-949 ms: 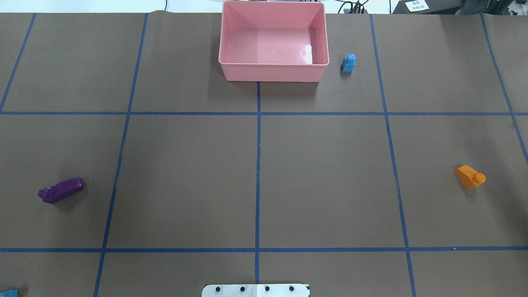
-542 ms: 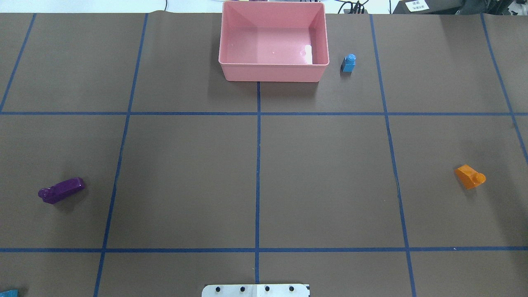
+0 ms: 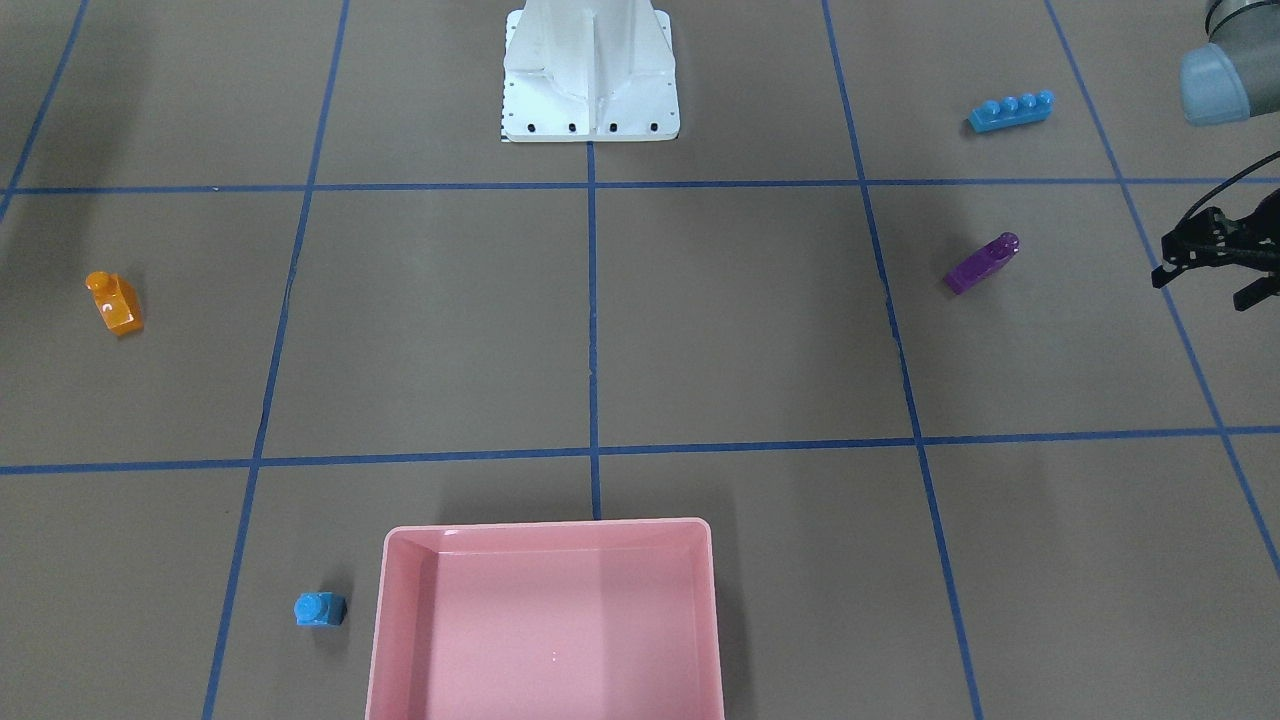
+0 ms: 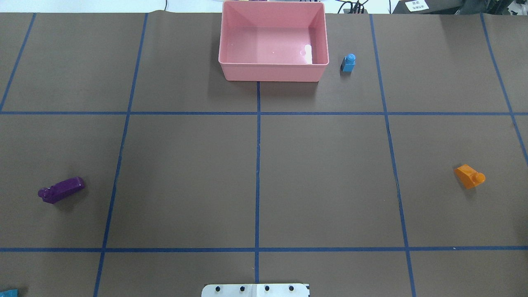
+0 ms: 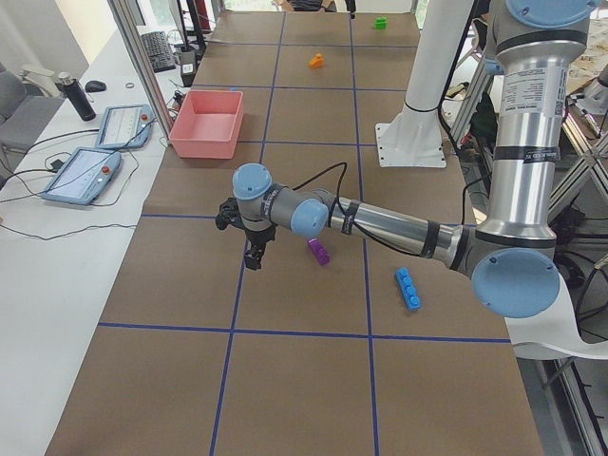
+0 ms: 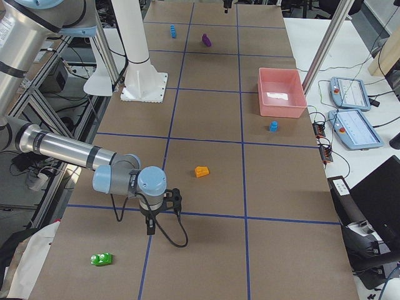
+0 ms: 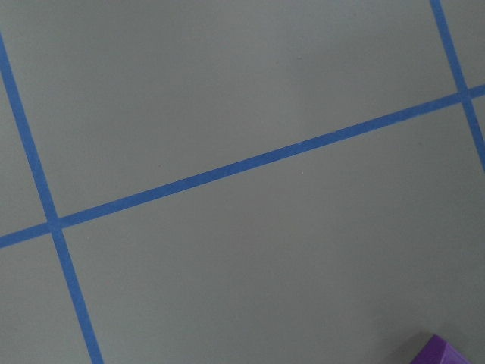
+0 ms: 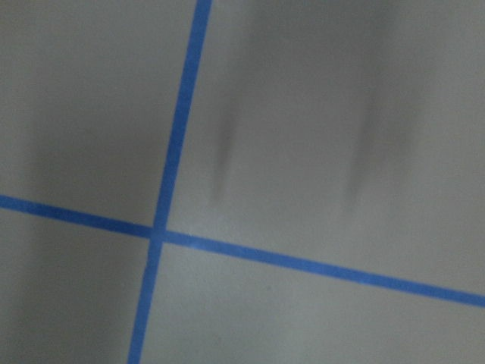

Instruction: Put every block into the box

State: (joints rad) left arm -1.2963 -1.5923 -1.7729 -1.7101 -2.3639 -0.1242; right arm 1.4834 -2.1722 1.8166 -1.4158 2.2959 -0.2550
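Left fingers (image 3: pixel 1163 274), apart and empty, hang beside rather than over the purple brick (image 3: pixel 982 263); descending here risks knocking it aside, the pink box (image 3: pixel 548 523) lying well apart from them; right fingers are open and empty too.

A robotics lab: industrial robot arms (image 5: pixel 399 228) reach over a paper-covered table (image 4: pixel 185 173) taped into a blue grid (image 4: pixel 258 165), with a bolted white pedestal (image 3: pixel 590 80) and control tablets (image 5: pixel 83 177) on the bench (image 5: pixel 47 285) beside the table.

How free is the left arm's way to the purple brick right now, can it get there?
Probably yes. The left pincer hangs open above the table beside the purple brick, and nothing lies between them; the long blue brick lies well apart.
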